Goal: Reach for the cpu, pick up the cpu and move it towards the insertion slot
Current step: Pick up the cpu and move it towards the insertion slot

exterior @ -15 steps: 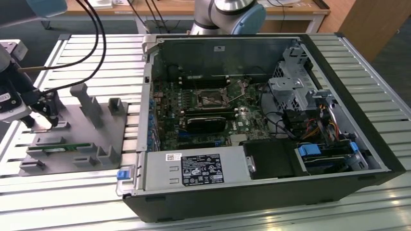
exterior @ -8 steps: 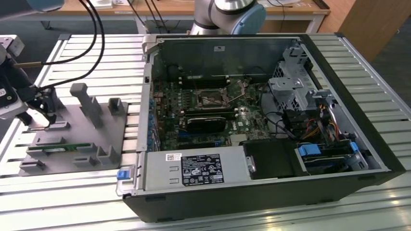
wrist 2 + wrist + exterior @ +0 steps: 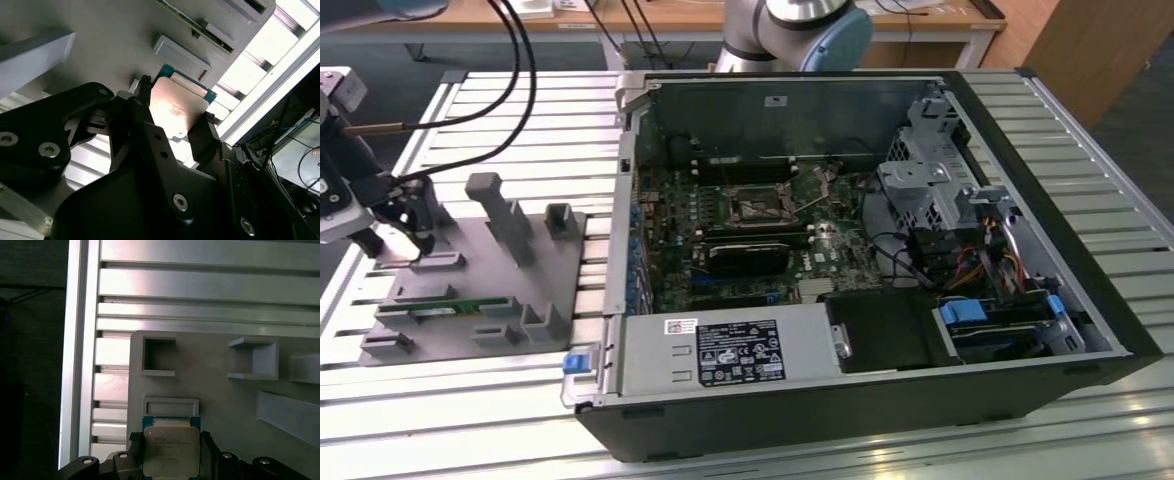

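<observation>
Down at the grey fixture (image 3: 225,405), fingers (image 3: 204,137) clasp cpu (image 3: 171,450)

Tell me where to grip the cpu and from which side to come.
Grip the cpu by two opposite side edges, coming straight down from above. It is a thin flat square with its silver metal top facing up, so only the edges offer a pinch; the gripper has its fingers against them in both wrist views.
</observation>
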